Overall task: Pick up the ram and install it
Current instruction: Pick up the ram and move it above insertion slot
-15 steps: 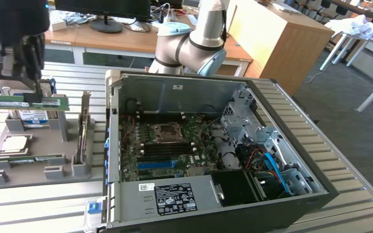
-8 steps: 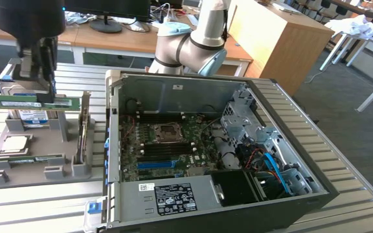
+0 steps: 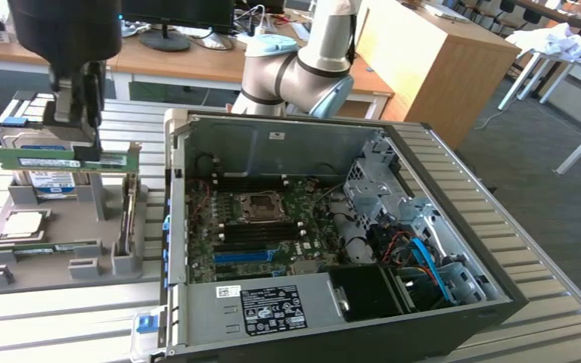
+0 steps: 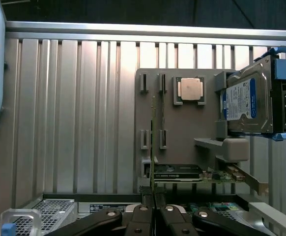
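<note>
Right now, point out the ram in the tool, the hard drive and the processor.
ram (image 3: 33, 158): exterior view, on the green board's face.
hard drive (image 4: 239, 105): wrist view, on its label.
processor (image 4: 190, 88): wrist view, on the middle of its silver lid.

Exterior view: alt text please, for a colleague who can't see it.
The gripper holds the ram level in the air above the grey tray, in front of the hard drive. The open computer case, motherboard exposed, lies to the exterior view's right on a slatted metal table.
</note>
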Controlling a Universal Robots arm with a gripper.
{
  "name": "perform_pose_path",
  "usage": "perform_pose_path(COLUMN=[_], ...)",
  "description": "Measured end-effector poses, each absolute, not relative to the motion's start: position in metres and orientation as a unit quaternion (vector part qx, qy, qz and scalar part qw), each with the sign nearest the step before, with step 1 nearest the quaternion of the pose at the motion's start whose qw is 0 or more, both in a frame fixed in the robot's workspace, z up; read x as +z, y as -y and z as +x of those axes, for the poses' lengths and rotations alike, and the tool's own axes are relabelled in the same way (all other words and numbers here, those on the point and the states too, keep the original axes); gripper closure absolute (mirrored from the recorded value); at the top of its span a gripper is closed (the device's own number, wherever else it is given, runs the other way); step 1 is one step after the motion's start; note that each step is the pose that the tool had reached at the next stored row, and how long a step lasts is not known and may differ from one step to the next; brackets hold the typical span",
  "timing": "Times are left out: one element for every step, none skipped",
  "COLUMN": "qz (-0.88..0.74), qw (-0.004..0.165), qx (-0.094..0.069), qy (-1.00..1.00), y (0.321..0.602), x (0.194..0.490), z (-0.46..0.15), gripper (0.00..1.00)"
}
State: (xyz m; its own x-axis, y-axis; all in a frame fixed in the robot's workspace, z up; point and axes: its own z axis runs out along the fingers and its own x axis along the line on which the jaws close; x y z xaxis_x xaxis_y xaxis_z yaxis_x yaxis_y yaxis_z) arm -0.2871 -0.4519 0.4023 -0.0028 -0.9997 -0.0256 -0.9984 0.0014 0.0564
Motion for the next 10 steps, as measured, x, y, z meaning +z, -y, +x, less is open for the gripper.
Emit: perform_pose_path(qz=[0.706, 0.706, 0.706, 0.706, 0.706, 0.706, 0.706, 0.706, 0.706, 0.706], qw=[0.011, 0.011, 0.011, 0.011, 0.011, 0.011, 0.011, 0.011, 0.011, 0.011], qx=[-0.029, -0.029, -0.029, -0.029, -0.029, -0.029, -0.029, -0.029, -0.029, -0.029], qy=[0.708, 0.708, 0.708, 0.707, 0.708, 0.708, 0.708, 0.708, 0.708, 0.708], y=[0.452, 0.452, 0.452, 0.452, 0.452, 0.452, 0.452, 0.452, 0.452, 0.452], x=[0.402, 0.402, 0.402, 0.402, 0.402, 0.402, 0.402, 0.402, 0.402, 0.402], z=[-0.285, -0.283, -0.281, -0.279, -0.277, -0.275, -0.273, -0.271, -0.269, -0.267], gripper=[0.88, 0.88, 0.88, 0.88, 0.88, 0.88, 0.88, 0.88, 0.88, 0.88])
